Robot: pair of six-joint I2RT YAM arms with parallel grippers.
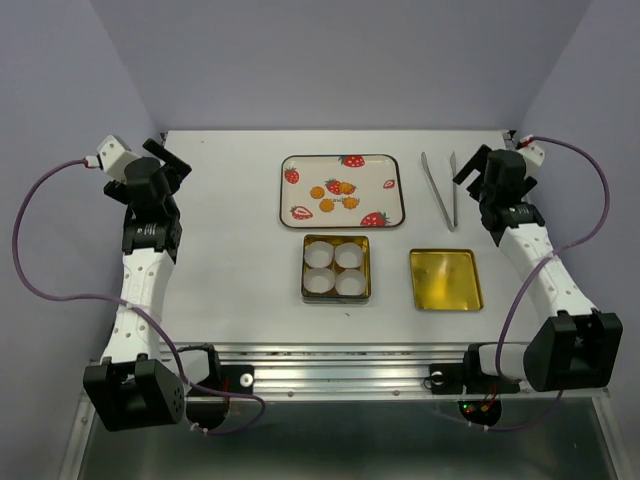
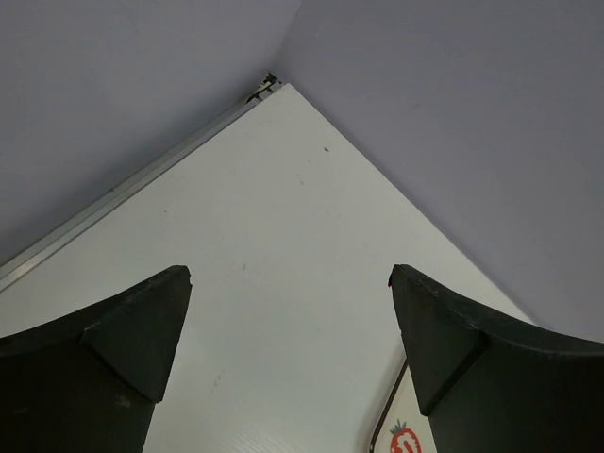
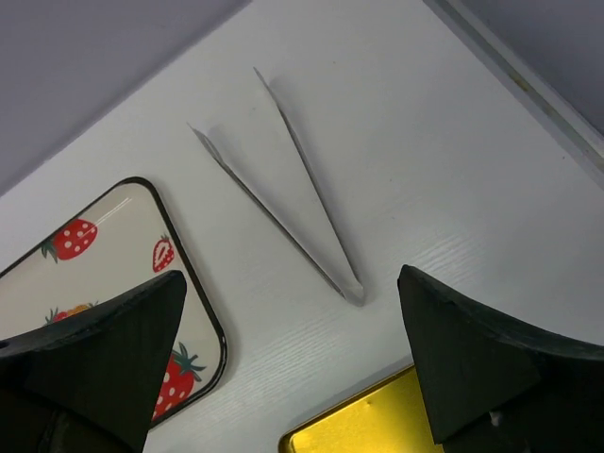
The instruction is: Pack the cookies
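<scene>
On the strawberry tray [image 1: 315,170], behind the tin [image 1: 304,268] of paper cups [image 1: 322,252]: four cookies [image 1: 333,186], loose. Left gripper [image 2: 291,274] and right gripper [image 3: 293,274] both wide, empty. Probably tongs [image 3: 349,288] first: descend straight over their joined end beside the right gripper, close gently, keep level.

Shiny metal tongs [image 3: 345,282], glossy gold lid [image 1: 445,279]
</scene>
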